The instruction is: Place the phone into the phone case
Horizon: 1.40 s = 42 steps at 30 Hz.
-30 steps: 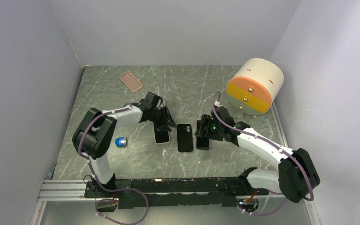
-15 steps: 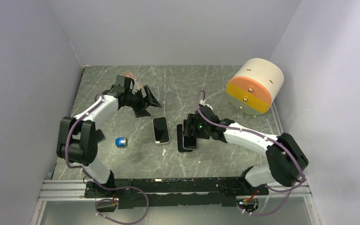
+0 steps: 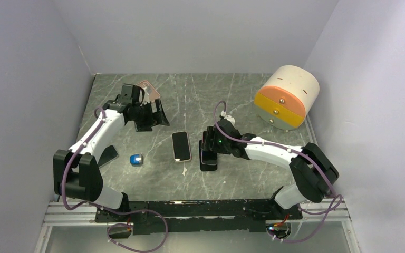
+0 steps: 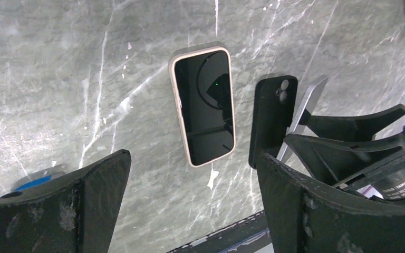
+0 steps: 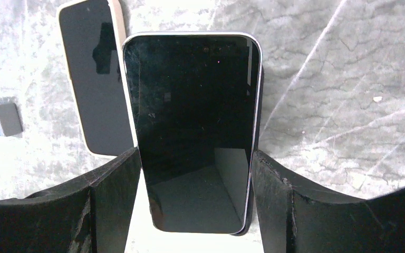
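My right gripper (image 3: 210, 146) is shut on a black-screened phone (image 5: 192, 126), its fingers pressing the phone's two long edges. It holds the phone tilted over the black phone case (image 4: 271, 118), which lies flat on the table at the centre (image 3: 208, 165). In the left wrist view the phone's silver edge (image 4: 305, 108) shows just right of the case. My left gripper (image 3: 154, 118) hangs open and empty at the back left, well away from the case.
A second phone in a beige case (image 3: 181, 146) lies face up left of the black case. A pink case (image 3: 148, 86) lies at the back left behind my left arm. A small blue block (image 3: 136, 159) sits near left. A cream drawer unit (image 3: 287, 97) stands back right.
My left gripper moved away from the beige-cased phone, opened wide and drew back to the back left. My right gripper carried its phone leftward over the black case.
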{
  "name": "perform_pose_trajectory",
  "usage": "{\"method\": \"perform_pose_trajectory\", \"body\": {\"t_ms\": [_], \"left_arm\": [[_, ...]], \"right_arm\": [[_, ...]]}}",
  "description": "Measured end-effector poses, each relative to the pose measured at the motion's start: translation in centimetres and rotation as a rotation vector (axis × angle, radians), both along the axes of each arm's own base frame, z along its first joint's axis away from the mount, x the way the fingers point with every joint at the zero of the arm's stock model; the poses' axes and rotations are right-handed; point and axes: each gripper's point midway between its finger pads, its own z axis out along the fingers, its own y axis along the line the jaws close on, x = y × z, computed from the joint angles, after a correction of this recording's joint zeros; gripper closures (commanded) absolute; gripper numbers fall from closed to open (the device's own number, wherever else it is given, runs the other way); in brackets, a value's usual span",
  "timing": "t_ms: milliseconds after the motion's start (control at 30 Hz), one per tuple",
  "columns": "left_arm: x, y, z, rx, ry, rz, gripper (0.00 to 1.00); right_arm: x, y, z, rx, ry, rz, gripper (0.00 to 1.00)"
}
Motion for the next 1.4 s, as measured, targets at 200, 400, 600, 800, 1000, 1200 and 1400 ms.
{"method": "perform_pose_trajectory", "body": {"t_ms": [200, 400, 600, 800, 1000, 1200, 1400], "left_arm": [[-0.2, 0.6, 0.1, 0.024, -0.012, 0.005, 0.06], [-0.1, 0.9, 0.3, 0.027, -0.023, 0.013, 0.06], [-0.1, 1.2, 0.3, 0.034, -0.024, 0.022, 0.06], [-0.1, 1.3, 0.4, 0.041, -0.029, 0.027, 0.06], [-0.1, 1.3, 0.5, 0.041, -0.032, 0.027, 0.06], [-0.2, 1.4, 0.5, 0.042, -0.034, 0.029, 0.06], [-0.5, 1.4, 0.2, 0.043, -0.027, 0.029, 0.06]], "right_arm": [[0.6, 0.6, 0.5, 0.013, -0.042, -0.004, 0.68], [0.4, 1.0, 0.0, 0.000, -0.045, 0.003, 0.68], [-0.4, 0.7, -1.3, -0.065, -0.034, 0.009, 0.69], [-1.1, 0.3, -1.9, -0.121, -0.038, 0.013, 0.69], [-1.2, 0.3, -1.9, -0.144, -0.057, 0.014, 0.69], [-1.5, 0.2, -2.1, -0.180, -0.079, 0.021, 0.67], [-1.6, 0.2, -2.5, -0.224, -0.088, 0.022, 0.63]]}}
